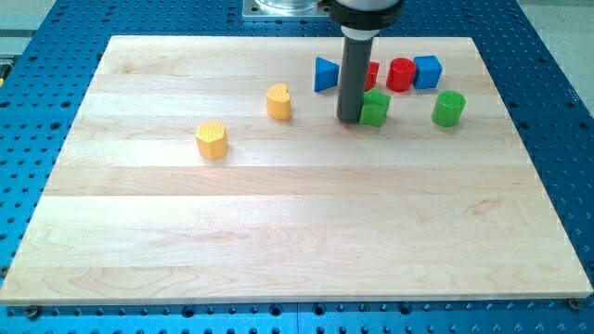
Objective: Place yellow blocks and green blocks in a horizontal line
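The pale wooden board point(278, 232) fills most of the view, resting on a blue perforated metal table point(37, 28). The straight dark rod point(354, 74) comes down from 12 o'clock, and my tip point(350, 119) sits on the board, touching or just beside the near green plastic block point(375, 108) on its 9 o'clock side. The rod has no jaws, so nothing is spread or pinched; it only presses sideways.

The 4 task blocks lie in the board's upper half. The far green cylinder-like block point(448, 109) stands at 3 o'clock from the near green one, roughly level with it. The yellow rounded block point(278, 102) sits at 9 o'clock from the tip, near. The yellow ribbed block point(213, 139) lies further toward 8 o'clock, lower than the others.

At 12 o'clock from the greens stand a blue triangular block point(325, 74), a red block point(372, 74) partly hidden by the rod, a red cylinder point(400, 74) and a blue cube point(427, 70).

The blocks look small, light, and rigid, likely sliding easily on smooth wood. Contact should probably meet each block's centre line, since an off-centre push would likely spin it.
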You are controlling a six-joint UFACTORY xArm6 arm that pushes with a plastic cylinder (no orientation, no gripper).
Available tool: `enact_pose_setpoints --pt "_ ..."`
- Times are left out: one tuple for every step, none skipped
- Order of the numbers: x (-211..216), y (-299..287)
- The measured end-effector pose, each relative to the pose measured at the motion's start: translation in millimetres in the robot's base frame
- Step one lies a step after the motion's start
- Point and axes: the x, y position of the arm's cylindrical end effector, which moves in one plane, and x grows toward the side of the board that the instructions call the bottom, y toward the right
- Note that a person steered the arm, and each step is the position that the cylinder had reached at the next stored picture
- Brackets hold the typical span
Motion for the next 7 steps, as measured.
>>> enact_pose_setpoints --pt "24.4 -37.2" --pt "87.1 -112.5" --pt "87.9 -194.6" --pt "65.4 -198.8" --pt "44.7 -176.5" --pt "12.5 -181.1" --pt "27.6 -220.6"
